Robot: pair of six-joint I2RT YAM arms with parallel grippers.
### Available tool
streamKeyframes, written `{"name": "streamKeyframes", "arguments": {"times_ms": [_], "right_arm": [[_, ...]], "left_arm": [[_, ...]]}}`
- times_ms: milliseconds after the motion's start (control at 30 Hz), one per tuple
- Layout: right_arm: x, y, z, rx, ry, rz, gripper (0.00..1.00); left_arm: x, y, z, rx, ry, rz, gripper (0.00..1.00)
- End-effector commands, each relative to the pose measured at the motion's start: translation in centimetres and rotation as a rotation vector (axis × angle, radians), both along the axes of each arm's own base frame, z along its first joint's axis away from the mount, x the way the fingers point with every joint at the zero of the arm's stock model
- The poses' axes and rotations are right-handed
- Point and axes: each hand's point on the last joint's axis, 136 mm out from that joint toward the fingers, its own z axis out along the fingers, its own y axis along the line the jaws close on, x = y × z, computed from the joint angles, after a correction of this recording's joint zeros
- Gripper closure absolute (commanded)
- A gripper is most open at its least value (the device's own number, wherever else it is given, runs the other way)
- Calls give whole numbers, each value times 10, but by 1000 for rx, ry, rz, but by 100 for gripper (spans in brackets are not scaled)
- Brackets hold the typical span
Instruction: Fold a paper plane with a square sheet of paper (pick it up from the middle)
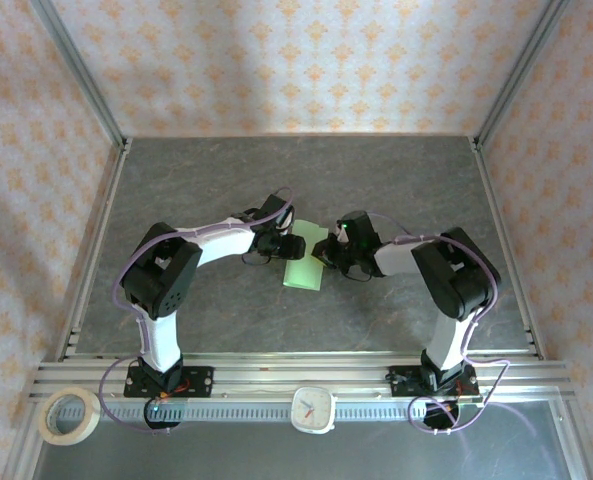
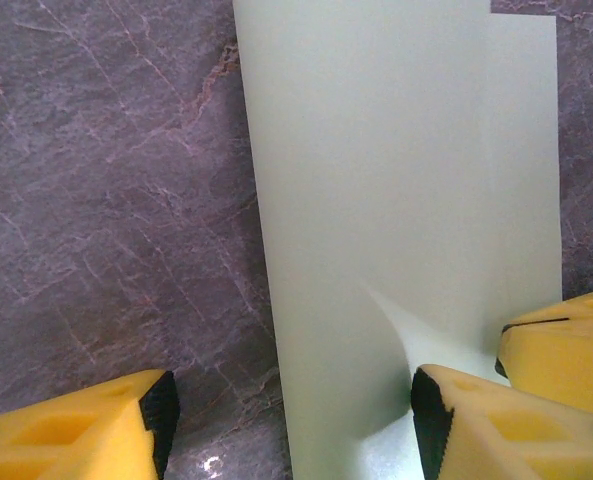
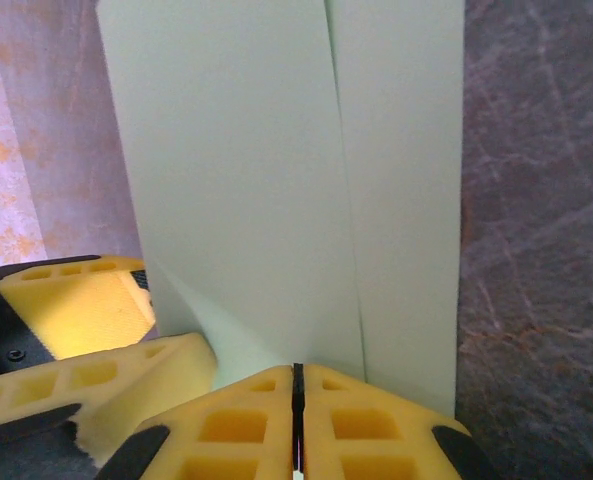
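Found right gripper clamped shut on near edge of folded square sheet of paper. Found left gripper apart, straddling long edge of same sheet. Located sheet between both grippers.

Grey marbled table (green paper atop)

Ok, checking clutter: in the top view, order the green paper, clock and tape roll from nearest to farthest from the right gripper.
1. The green paper, pinched by the right gripper, mid-table.
2. The clock, middle of the near rail.
3. The tape roll, near-left corner.
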Motion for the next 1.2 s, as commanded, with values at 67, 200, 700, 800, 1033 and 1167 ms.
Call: {"name": "streamKeyframes", "arguments": {"times_ms": [67,200,700,800,1033,1167], "right_arm": [[4,-2,0,-21,1,-19,91],[-9,-17,-29,-120,56,-16,92],[-35,-42,-42,-233,63,91,95],[-35,-47,-40,-222,60,88,95],[-38,-49,-41,-183,67,84,95],[-39,-47,-40,-163,69,85,94]], "left_arm": [[-7,6,-6,11,23,7,37],[-7,4,0,-10,6,3,36],[-13,-19,58,-328,-112,-43,32],[-17,-16,58,-350,-115,-38,32],[-27,-22,53,-434,-82,-56,33],[-27,-24,46,-434,-54,-59,35]]}}
